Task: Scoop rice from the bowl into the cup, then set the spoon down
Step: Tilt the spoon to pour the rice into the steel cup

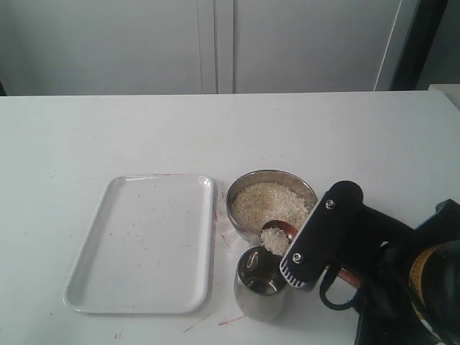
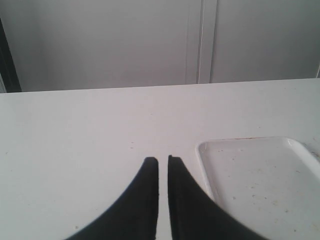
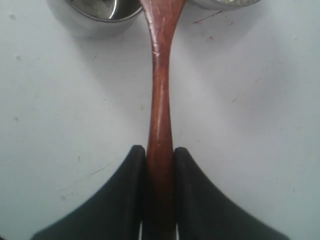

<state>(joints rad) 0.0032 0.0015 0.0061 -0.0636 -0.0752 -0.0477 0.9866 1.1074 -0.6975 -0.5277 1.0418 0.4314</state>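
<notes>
1. Now, a dark reddish-brown wooden spoon (image 1: 282, 228), heaped with off-white rice (image 1: 274, 243), is held at the rim of the small steel cup (image 1: 260, 296), beside the round steel bowl (image 1: 233, 210).
2. Its handle is clamped by the right claw (image 3: 160, 149).
3. The left claw (image 2: 160, 158) is closed to a slit, empty.

- In the exterior view the black right arm (image 1: 388, 248) covers most of the long handle of the spoon (image 1: 277, 237). Only the scoop end and a short piece of the handle show.
- The arm also covers a bit of the cup (image 1: 255, 291). The picture's bottom and right edges cut the arm off.
- In the right wrist view the spoon's scoop end, most of the cup and nearly all of the bowl (image 3: 225, 3) run off the edge.
- In the left wrist view the tray (image 2: 260, 185) is cut off too.
</notes>
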